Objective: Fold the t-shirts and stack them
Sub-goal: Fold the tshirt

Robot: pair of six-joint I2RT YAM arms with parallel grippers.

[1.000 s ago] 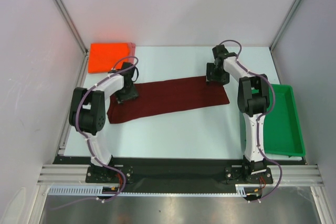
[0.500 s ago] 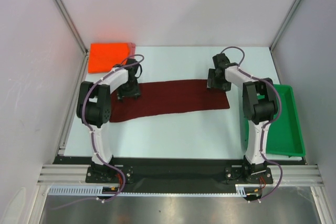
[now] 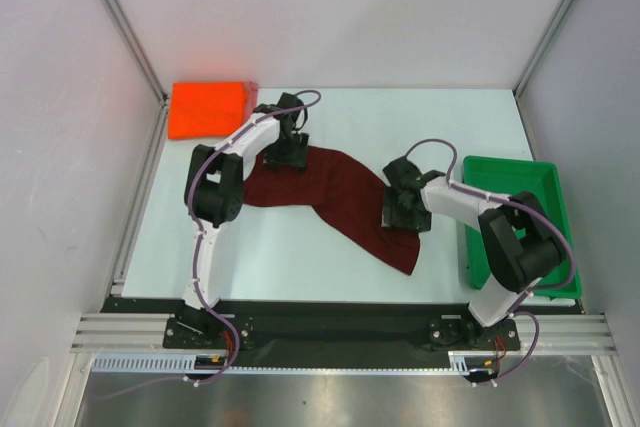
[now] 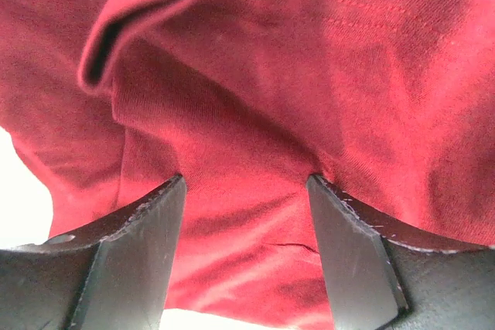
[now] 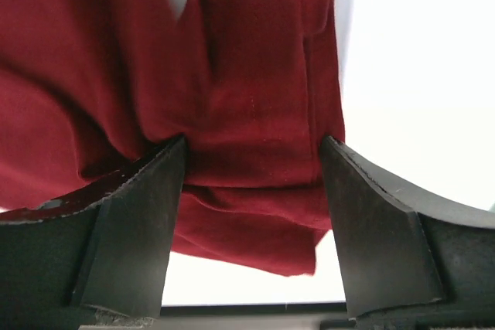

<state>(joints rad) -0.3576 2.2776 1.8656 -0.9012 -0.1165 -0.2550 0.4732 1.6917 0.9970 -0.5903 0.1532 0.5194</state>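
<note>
The dark maroon t-shirt (image 3: 340,192) stretches as a twisted band across the table between my two grippers. My left gripper (image 3: 287,152) presses down on its left part with open fingers; in the left wrist view (image 4: 245,179) the cloth (image 4: 247,98) lies spread under and between the fingers. My right gripper (image 3: 403,212) presses down on its right part, also open, and a tail hangs past it toward the near edge. In the right wrist view (image 5: 254,141) folded layers of cloth (image 5: 255,59) sit between the fingers. The bright orange-red t-shirt (image 3: 205,109) lies folded at the far left corner, with a pinkish edge (image 3: 253,88) showing beside it.
A green plastic tray (image 3: 545,227) stands at the right edge of the table, close to my right arm. White walls and metal frame posts close in the table on the left, far and right sides.
Both grippers have moved with the maroon shirt. The left went farther and right, the right came nearer. The shirt went from a flat, long band to a twisted diagonal one.
</note>
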